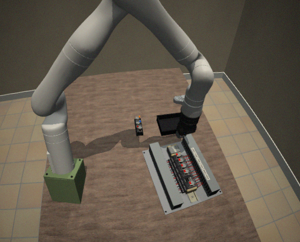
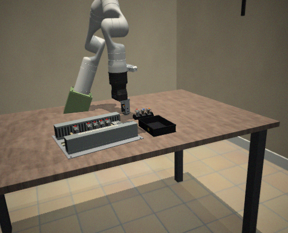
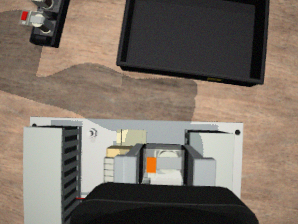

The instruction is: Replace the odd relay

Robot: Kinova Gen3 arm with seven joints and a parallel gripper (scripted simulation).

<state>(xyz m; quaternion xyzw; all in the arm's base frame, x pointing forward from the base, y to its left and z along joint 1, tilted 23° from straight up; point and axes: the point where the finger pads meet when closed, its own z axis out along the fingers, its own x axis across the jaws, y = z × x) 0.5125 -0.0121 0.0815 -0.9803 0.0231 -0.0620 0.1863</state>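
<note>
My gripper (image 1: 179, 134) (image 2: 125, 108) (image 3: 162, 158) is shut on a relay with an orange test button (image 3: 151, 165), held in the air above the panel's end nearest the tray. The black tray (image 1: 168, 125) (image 2: 164, 130) (image 3: 192, 42) holds nothing visible. Several relays with red buttons stand in the socket row, one of them the end relay (image 1: 191, 183) (image 2: 75, 129). An empty socket (image 1: 188, 177) lies between it and the others. The spare holder (image 1: 139, 133) (image 2: 137, 117) (image 3: 44, 40) carries three relays with red, blue and orange buttons; the red-button spare (image 1: 138, 127) (image 2: 137, 111) (image 3: 36, 19) is nearest the panel.
Two grey wiring ducts (image 1: 166, 175) (image 2: 103, 138) (image 3: 42, 170) run along both sides of the socket row. The grey backplate (image 1: 159, 194) lies under them. Tan terminal blocks (image 1: 173, 150) end the row toward the tray. The spare holder stands beside the tray, on the robot base's side.
</note>
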